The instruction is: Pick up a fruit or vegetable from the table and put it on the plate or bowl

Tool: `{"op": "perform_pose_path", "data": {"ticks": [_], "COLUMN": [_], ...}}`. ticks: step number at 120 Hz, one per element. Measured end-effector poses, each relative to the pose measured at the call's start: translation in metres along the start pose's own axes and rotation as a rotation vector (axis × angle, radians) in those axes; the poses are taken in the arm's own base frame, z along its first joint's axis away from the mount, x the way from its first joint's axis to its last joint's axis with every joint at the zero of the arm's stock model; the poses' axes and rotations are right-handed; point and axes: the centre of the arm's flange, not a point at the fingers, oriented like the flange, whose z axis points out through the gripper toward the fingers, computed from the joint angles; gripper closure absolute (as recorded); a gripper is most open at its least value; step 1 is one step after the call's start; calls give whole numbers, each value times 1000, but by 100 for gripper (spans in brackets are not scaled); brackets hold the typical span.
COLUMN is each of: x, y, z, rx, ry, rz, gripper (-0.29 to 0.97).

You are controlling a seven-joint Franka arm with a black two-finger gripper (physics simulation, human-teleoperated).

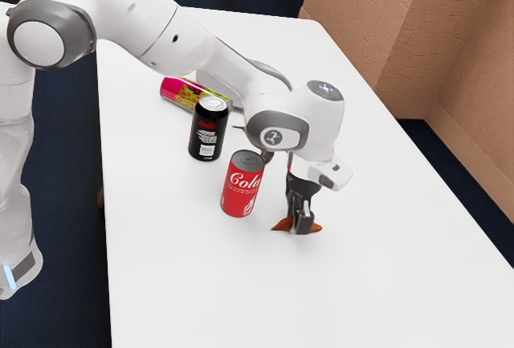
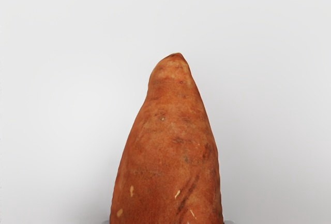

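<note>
An orange-brown sweet potato (image 1: 281, 224) lies on the white table (image 1: 385, 268) just to the exterior view's right of the red cola can. My black gripper (image 1: 301, 223) is lowered over its middle, and the fingers (image 1: 304, 218) press on it from two sides, so only its two ends stick out past them. In the wrist view the sweet potato (image 2: 170, 157) sits right under my hand, its tapered tip pointing away from me over bare table.
A red cola can (image 1: 242, 183) stands close to the gripper on the exterior view's left. Behind it stands a black can (image 1: 209, 128), and a pink and green can (image 1: 189, 92) lies on its side. Brown walls (image 1: 450, 34) rise at the table's far right.
</note>
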Motion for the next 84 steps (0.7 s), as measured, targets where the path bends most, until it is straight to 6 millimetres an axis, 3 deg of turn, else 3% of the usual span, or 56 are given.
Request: {"op": "perform_pose_path", "data": {"ticks": [44,63,84], "x": [0,1,34], "y": [-1,-1,-8], "z": [-8,-43,-126], "rx": [3,3,10], "ry": [13,59,158], "rz": [-17,-21,-27], "gripper": [53,55,55]}}
